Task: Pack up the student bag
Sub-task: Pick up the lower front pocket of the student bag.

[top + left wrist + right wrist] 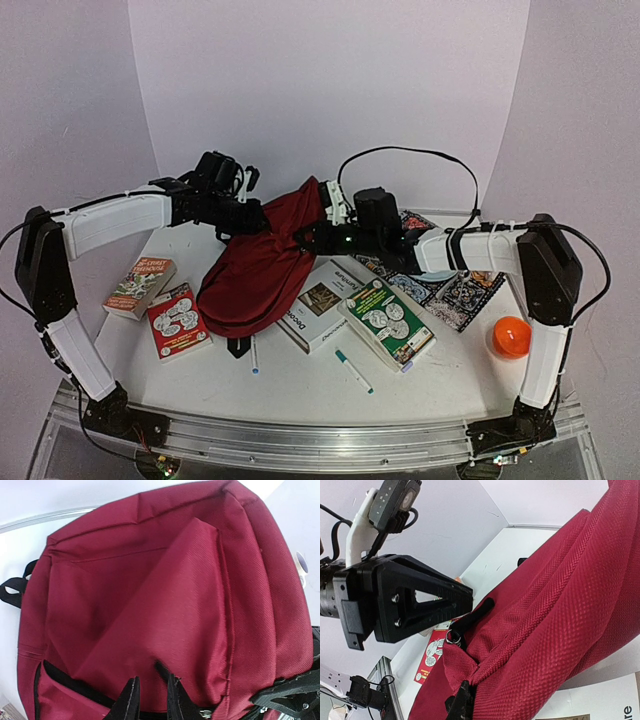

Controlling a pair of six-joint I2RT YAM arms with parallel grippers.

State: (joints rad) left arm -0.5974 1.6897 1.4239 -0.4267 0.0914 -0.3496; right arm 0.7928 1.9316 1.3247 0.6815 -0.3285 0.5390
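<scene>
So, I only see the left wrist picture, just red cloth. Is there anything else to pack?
Observer: Yes, a green-covered book lies to the right of the student bag.
Operator: Any pens?
Observer: A teal-capped marker lies on the table, nearer the arm bases.
Operator: What's the other arm doing?
Observer: The right pincer is shut on the student bag's upper edge.

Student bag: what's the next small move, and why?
Probably close the left gripper on the black-edged opening next to it. Its jaws stand slightly apart over the student bag, the right gripper pinches the red fabric, and the books lie unpacked on the table.
</scene>
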